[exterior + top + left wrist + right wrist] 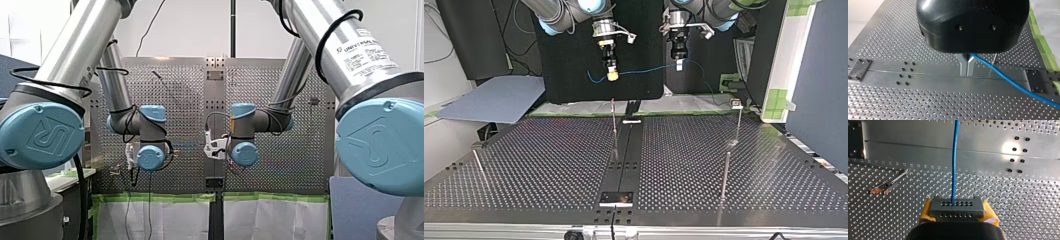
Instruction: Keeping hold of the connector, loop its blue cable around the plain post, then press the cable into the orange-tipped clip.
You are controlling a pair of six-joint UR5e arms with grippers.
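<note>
In the right wrist view my right gripper (957,213) is shut on a grey connector (957,207), held between yellow pads (926,211). The blue cable (954,160) runs straight ahead from the connector. An orange-tipped clip (885,186) stands on the plate off to one side of it. In the left wrist view my left gripper (967,73) has its metal fingers (963,65) shut on the blue cable (1010,81), which trails off sideways. In the top view both grippers, right (612,75) and left (679,65), hang above the table's far edge, with the cable (646,70) stretched between them.
Thin posts rise from the perforated table (549,170) in the top view: one at the middle (614,125), two at the right (725,172) (738,122) and one leaning at the left (480,167). A slotted plate (626,160) runs down the centre.
</note>
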